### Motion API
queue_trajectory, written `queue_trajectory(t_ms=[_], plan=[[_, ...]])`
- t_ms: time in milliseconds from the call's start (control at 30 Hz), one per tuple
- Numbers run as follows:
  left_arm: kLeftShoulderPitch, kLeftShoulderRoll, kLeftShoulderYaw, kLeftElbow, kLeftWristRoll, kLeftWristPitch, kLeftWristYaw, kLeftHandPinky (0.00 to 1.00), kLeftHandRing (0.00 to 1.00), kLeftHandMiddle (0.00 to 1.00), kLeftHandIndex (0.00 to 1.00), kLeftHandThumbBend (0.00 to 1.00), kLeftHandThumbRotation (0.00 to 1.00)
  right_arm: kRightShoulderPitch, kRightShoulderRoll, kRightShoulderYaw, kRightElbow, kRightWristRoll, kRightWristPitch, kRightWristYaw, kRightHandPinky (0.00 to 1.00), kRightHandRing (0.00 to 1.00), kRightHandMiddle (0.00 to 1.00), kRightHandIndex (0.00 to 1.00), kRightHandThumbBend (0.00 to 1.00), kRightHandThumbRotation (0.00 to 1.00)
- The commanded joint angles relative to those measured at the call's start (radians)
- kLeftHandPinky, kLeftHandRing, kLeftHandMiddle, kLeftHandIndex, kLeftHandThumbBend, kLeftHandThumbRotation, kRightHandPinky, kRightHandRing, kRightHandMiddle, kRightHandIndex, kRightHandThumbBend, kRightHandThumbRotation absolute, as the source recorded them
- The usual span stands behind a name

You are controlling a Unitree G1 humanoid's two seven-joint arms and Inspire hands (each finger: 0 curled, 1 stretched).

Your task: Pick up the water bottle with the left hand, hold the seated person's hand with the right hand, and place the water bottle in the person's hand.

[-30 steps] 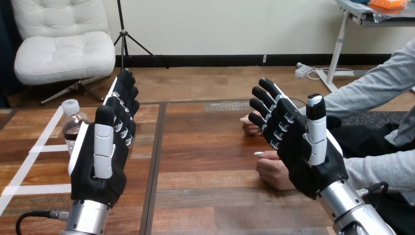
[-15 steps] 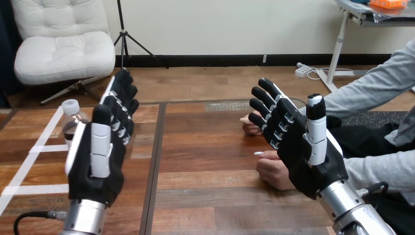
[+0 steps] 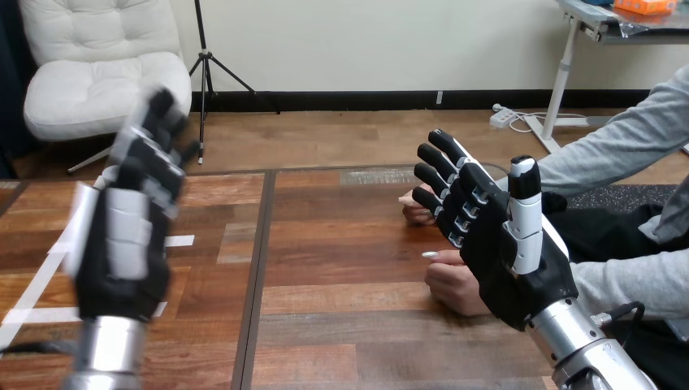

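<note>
My left hand (image 3: pixel 122 244) is raised over the table's left side, fingers straight and open, and it covers the spot where the water bottle stood, so the bottle is hidden behind it. At the right, my right hand (image 3: pixel 508 260) stands open with its thumb up and holds nothing. Two hands of the person rest on the table there: the nearer hand (image 3: pixel 451 284) lies just left of my right palm, and the farther hand (image 3: pixel 413 213) peeks out beyond my fingertips. My fingers are not curled round either one.
White tape strips (image 3: pixel 180 240) mark the left part of the wooden table (image 3: pixel 341 325). A dark seam (image 3: pixel 258 276) runs front to back between the two tabletop halves. The person's grey sleeve (image 3: pixel 626 284) lies along the right edge.
My left hand has swung quickly to the left and now covers the bottle, which showed beside it before. The right hand and the person's hands have not moved.
</note>
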Motion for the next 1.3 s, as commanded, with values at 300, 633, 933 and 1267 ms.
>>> queue_trajectory(t_ms=[300,633,933,1267], plan=[[-0.122,0.048,0.111,0.019,-0.084,-0.068,0.002,0.87,0.96,0.96,0.94,0.85,0.91,-0.055,0.014,-0.001,-0.023,0.003,-0.024,0.005,1.00,1.00,0.98,0.97,0.95,1.00],[-0.141,0.067,0.165,0.067,-0.093,-0.087,0.011,0.84,0.94,0.95,0.93,0.83,0.95,-0.055,0.012,-0.002,-0.023,0.000,-0.022,0.001,1.00,1.00,0.98,0.97,0.94,1.00],[-0.135,0.074,0.193,0.085,-0.052,-0.096,0.059,0.82,0.93,0.94,0.90,0.85,0.95,-0.057,0.010,-0.005,-0.018,0.004,-0.024,0.007,1.00,1.00,0.98,0.97,0.95,1.00],[-0.124,0.078,0.198,0.090,0.005,-0.115,0.086,0.86,0.97,0.97,0.92,0.90,0.73,-0.059,0.009,-0.006,-0.014,0.001,-0.027,0.009,1.00,1.00,0.98,0.97,0.96,1.00]])
